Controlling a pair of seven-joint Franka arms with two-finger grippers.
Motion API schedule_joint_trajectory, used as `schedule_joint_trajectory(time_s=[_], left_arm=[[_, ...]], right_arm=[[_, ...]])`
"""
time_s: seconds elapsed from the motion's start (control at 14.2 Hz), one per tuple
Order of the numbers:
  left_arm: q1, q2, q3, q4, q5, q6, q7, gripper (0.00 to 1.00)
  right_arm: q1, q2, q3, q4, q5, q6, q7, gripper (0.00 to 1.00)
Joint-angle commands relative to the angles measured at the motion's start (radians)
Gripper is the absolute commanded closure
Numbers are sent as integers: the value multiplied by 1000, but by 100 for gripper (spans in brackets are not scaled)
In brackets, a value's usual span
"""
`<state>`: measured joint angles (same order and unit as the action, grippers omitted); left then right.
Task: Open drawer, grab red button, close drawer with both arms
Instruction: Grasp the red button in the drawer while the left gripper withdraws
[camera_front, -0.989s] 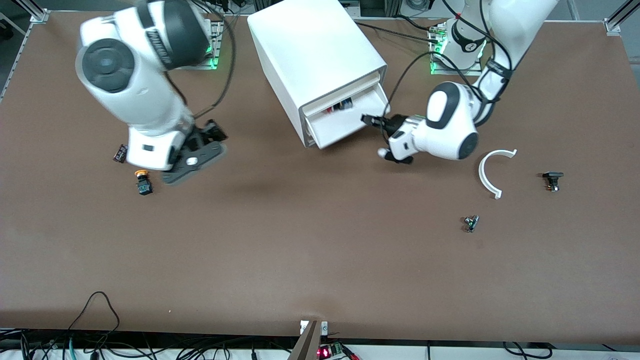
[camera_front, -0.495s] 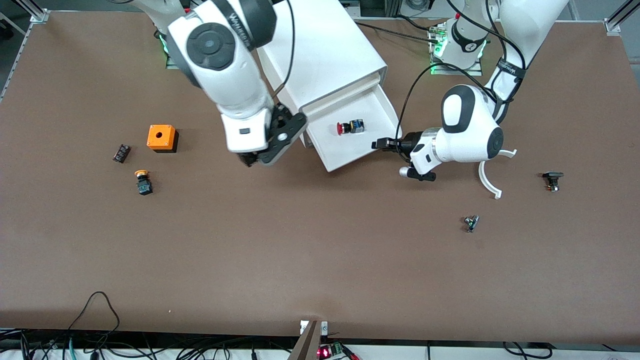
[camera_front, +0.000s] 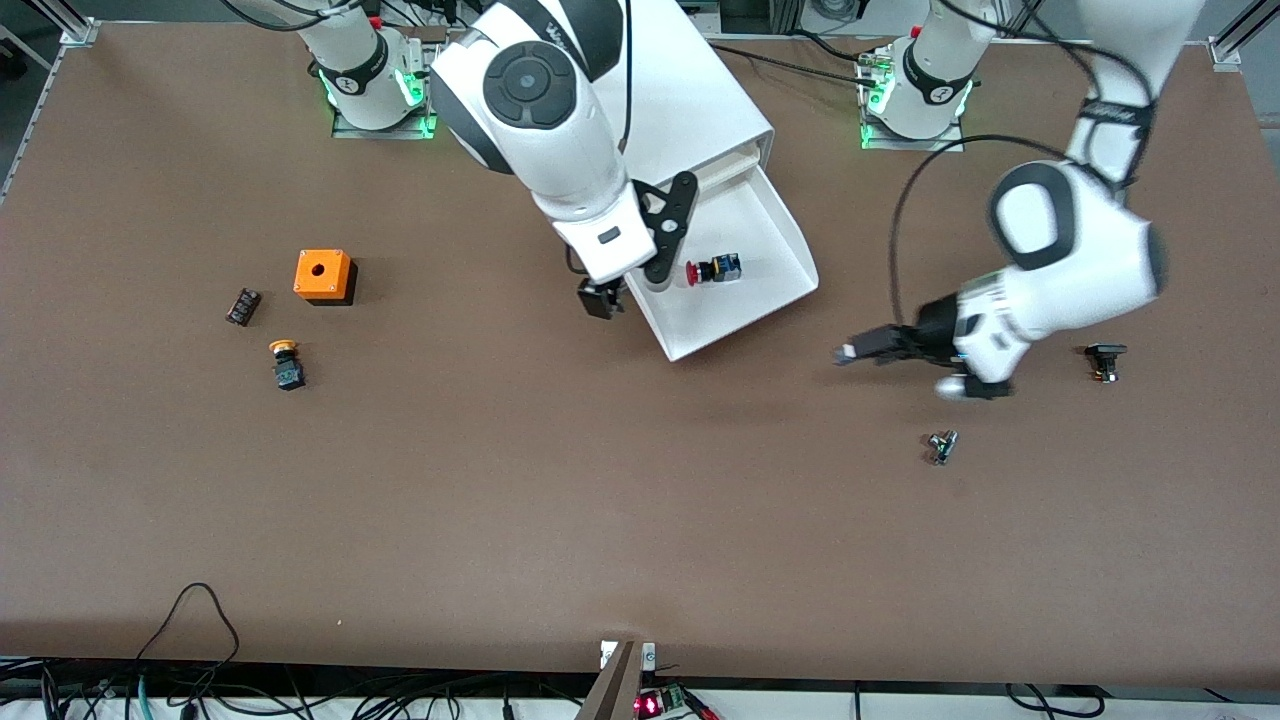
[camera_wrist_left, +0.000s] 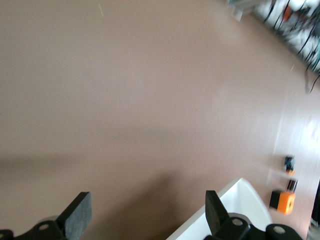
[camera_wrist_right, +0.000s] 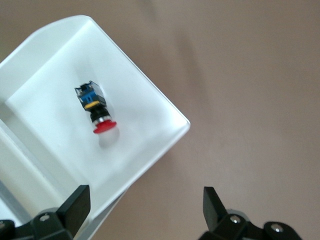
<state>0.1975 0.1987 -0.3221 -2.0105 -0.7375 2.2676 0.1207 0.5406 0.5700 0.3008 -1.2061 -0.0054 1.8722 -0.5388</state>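
The drawer (camera_front: 745, 215) stands pulled well out of the white cabinet (camera_front: 700, 100). Inside it lies the button (camera_front: 705, 271) on its side, red cap toward the right arm's end. The right wrist view shows the same button (camera_wrist_right: 97, 112) on the drawer floor (camera_wrist_right: 55, 80). My right gripper (camera_front: 603, 298) hangs open over the drawer's front corner, with nothing between its fingers (camera_wrist_right: 145, 200). My left gripper (camera_front: 860, 352) is open and empty over bare table, apart from the drawer, toward the left arm's end. In the left wrist view (camera_wrist_left: 147, 210) a corner of the drawer (camera_wrist_left: 235, 200) shows.
An orange box with a hole (camera_front: 323, 276), a yellow-capped button (camera_front: 286, 364) and a small dark part (camera_front: 242, 306) lie toward the right arm's end. Two small parts (camera_front: 941, 446) (camera_front: 1105, 360) lie near the left gripper. Cables run along the table's near edge.
The drawer came farther out. My left gripper opened, let go of the drawer's front and swung away toward its own end. My right arm moved from the yellow-capped button to the drawer.
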Motion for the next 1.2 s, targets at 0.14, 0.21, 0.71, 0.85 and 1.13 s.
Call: schedule_joint_trajectory(time_s=[0.14,0.21,0.71,0.85,1.13], left_arm=[[20,-148,98,65,224,-214,-30,0],[20,-169,106,122,325,-294,-32,0],[8,-216,153,299,754,-596,-103,0],[6,-214,153,282,797,-586,-160,0],[3,-214,152,283,799,-593,-216,0]], right_arm=[[65,68,6,46,-5,34,-137,0],[67,80,6,46,-7,54,-165,0],[145,169,-20,46,-88,134,-211,0],[170,177,-38,46,-88,134,-211,0],[228,200,-72,46,-94,143,-210,0]])
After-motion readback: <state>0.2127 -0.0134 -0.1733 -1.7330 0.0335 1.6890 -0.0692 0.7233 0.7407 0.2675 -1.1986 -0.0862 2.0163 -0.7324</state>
